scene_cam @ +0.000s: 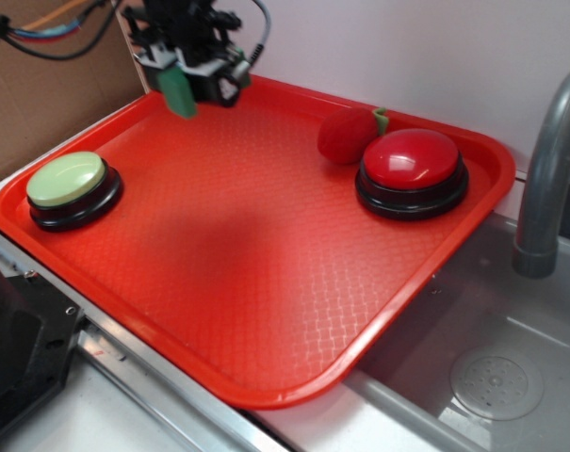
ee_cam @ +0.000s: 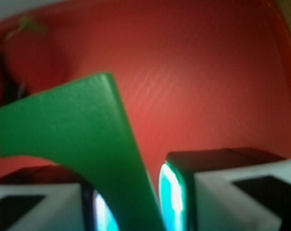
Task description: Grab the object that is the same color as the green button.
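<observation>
My gripper (scene_cam: 186, 85) is shut on the small dark green arch block (scene_cam: 179, 92) and holds it above the far left corner of the red tray (scene_cam: 266, 282). In the wrist view the green block (ee_cam: 82, 139) fills the left middle, pinched between the two fingers (ee_cam: 171, 197), its arch cutout at the lower left. The green button (scene_cam: 68, 181), a pale green dome on a black base, sits on the tray's left side, below and to the left of the gripper.
A red-domed button (scene_cam: 412, 165) stands at the tray's far right with a red strawberry toy (scene_cam: 349, 135) beside it, also blurred in the wrist view (ee_cam: 34, 53). A grey faucet (scene_cam: 548, 179) and sink (scene_cam: 492, 367) lie to the right. Cardboard (scene_cam: 40, 94) stands at back left.
</observation>
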You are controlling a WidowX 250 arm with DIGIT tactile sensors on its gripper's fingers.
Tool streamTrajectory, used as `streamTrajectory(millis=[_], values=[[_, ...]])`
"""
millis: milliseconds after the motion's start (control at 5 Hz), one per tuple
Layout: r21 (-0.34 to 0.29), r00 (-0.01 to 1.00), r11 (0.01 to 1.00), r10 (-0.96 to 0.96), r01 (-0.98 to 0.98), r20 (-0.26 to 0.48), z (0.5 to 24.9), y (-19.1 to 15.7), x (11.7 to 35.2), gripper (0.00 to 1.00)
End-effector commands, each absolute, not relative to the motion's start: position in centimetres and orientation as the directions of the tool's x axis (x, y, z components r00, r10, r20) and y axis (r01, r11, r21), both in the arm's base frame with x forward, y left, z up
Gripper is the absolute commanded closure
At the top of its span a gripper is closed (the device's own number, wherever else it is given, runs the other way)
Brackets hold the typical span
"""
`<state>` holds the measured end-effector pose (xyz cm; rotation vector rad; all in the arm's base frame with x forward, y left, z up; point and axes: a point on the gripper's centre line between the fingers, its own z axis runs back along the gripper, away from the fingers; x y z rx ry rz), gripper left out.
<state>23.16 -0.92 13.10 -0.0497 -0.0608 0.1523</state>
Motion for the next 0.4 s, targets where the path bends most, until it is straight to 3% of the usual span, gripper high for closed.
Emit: streamTrajectory(millis=[0,200], values=[[-0.178,0.954,0.943,0.296,-0.283,0.051,17.45,-0.35,18.03,1.00],[-0.129,0.940,0.936,0.338,-0.329,0.056,17.20,-0.13,17.41,1.00]])
